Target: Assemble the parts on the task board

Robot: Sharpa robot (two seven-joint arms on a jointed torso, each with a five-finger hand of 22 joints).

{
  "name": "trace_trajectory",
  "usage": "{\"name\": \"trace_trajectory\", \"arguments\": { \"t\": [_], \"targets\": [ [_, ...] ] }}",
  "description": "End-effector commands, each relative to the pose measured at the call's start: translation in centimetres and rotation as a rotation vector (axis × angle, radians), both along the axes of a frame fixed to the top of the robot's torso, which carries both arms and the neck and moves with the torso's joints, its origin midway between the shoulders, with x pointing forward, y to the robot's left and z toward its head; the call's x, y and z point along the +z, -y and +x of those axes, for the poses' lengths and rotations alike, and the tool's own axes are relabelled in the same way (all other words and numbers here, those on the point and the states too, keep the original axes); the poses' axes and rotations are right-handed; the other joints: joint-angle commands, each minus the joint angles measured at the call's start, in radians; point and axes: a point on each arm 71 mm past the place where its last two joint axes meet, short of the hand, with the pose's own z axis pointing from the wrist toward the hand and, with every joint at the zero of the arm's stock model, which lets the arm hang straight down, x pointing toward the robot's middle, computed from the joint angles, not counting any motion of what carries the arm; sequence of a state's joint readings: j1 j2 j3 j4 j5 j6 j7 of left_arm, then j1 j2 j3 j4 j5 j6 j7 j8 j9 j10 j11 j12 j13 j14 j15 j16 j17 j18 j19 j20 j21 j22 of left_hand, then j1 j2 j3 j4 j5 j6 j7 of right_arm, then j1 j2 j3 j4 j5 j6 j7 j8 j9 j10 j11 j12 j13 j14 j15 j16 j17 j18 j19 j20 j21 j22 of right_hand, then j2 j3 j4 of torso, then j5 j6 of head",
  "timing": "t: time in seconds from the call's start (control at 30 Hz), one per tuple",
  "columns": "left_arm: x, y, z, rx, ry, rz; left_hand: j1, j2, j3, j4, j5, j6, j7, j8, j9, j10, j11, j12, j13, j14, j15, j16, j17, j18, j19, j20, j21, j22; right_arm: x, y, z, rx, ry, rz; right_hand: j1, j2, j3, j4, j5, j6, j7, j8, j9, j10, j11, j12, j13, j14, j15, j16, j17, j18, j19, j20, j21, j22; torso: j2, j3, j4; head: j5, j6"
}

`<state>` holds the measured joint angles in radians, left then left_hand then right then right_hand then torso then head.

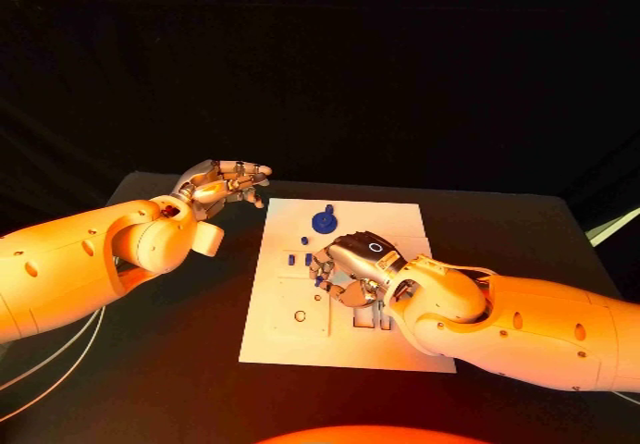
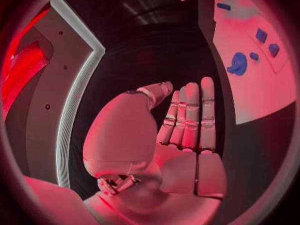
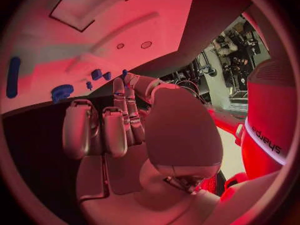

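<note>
1. Nearest us in the head view, the right hand (image 1: pixel 358 268) lies low over the middle of the white task board (image 1: pixel 400 356), its back turned up and its fingers curled down toward the board among the small parts.
2. From the right wrist view, the right hand (image 3: pixel 125 130) has 2 fingers folded in and the others reaching out straight; it holds a small blue peg between its fingertips and thumb.
3. We see the left hand (image 1: pixel 227 182) raised off the board's far left corner, over the black table (image 1: pixel 174 370), fingers loosely bent and apart, holding nothing.
4. In the left wrist view, the left hand (image 2: pixel 181 130) shows a flat bare palm with its fingers side by side and straight.
5. On the board's far half sits a round blue gear (image 1: pixel 323 222), with a blue peg (image 1: pixel 329 208) just beyond it.
6. Several small blue blocks (image 1: pixel 307 260) lie just beside the right hand's fingers.
7. Recessed slots (image 1: pixel 299 316) mark the board's near left part.
</note>
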<state>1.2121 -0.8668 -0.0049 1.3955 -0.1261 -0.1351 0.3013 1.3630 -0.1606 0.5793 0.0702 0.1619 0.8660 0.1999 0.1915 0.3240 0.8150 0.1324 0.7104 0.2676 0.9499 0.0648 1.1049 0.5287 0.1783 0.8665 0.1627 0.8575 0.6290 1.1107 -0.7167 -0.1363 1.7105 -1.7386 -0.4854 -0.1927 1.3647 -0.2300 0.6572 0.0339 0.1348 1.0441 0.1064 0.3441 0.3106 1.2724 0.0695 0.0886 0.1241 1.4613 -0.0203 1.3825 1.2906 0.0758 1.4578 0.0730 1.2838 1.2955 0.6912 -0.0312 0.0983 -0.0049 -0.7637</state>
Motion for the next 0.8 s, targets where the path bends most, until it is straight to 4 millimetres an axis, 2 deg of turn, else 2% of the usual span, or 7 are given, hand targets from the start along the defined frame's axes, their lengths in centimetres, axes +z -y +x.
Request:
{"name": "trace_trajectory", "arguments": {
  "t": [0.03,0.4,0.8],
  "targets": [
    [0.0,0.4,0.0,-0.006,-0.001,-0.003,-0.008,0.008,-0.028,0.004,-0.004,-0.017,0.005,0.002,-0.011,-0.005,0.005,-0.014,-0.012,-0.01,0.005,-0.011,-0.009,0.005,0.002,0.003,-0.017,-0.011,-0.7,-0.2,0.0,-0.001,-0.005,-0.007,-0.024,0.048,0.048,-0.024,0.003,0.02,0.004,0.031,0.033,0.038,-0.025,-0.011,-0.004,0.056,-0.011,0.001,0.007,-0.022,0.035,-0.005,0.02,0.144,0.0,-0.0003,0.0011,0.007,-0.007],
    [0.0,0.7,0.1,-0.013,-0.005,-0.003,-0.008,0.008,-0.028,0.004,-0.004,-0.017,0.005,0.002,-0.011,-0.005,0.005,-0.014,-0.012,-0.01,0.005,-0.011,-0.009,0.005,0.002,0.003,-0.017,-0.011,-2.3,-0.6,-0.1,-0.01,-0.032,-0.028,-0.024,0.048,0.049,-0.025,0.003,0.019,0.005,0.031,0.033,0.038,-0.025,-0.012,-0.004,0.055,-0.012,0.0,0.005,-0.022,0.034,-0.005,0.019,0.143,0.002,0.0018,-0.0004,0.027,-0.02],
    [0.0,0.8,0.1,-0.015,-0.007,-0.003,-0.009,0.008,-0.029,0.005,-0.004,-0.017,0.005,0.002,-0.012,-0.005,0.005,-0.014,-0.013,-0.009,0.005,-0.011,-0.01,0.005,0.003,0.003,-0.018,-0.012,-2.7,-0.6,0.0,-0.015,-0.038,-0.04,-0.025,0.048,0.049,-0.026,0.003,0.018,0.005,0.031,0.034,0.038,-0.024,-0.012,-0.004,0.055,-0.012,0.001,0.006,-0.022,0.035,-0.005,0.019,0.143,0.001,0.0019,0.0,0.034,-0.026]
  ]
}}
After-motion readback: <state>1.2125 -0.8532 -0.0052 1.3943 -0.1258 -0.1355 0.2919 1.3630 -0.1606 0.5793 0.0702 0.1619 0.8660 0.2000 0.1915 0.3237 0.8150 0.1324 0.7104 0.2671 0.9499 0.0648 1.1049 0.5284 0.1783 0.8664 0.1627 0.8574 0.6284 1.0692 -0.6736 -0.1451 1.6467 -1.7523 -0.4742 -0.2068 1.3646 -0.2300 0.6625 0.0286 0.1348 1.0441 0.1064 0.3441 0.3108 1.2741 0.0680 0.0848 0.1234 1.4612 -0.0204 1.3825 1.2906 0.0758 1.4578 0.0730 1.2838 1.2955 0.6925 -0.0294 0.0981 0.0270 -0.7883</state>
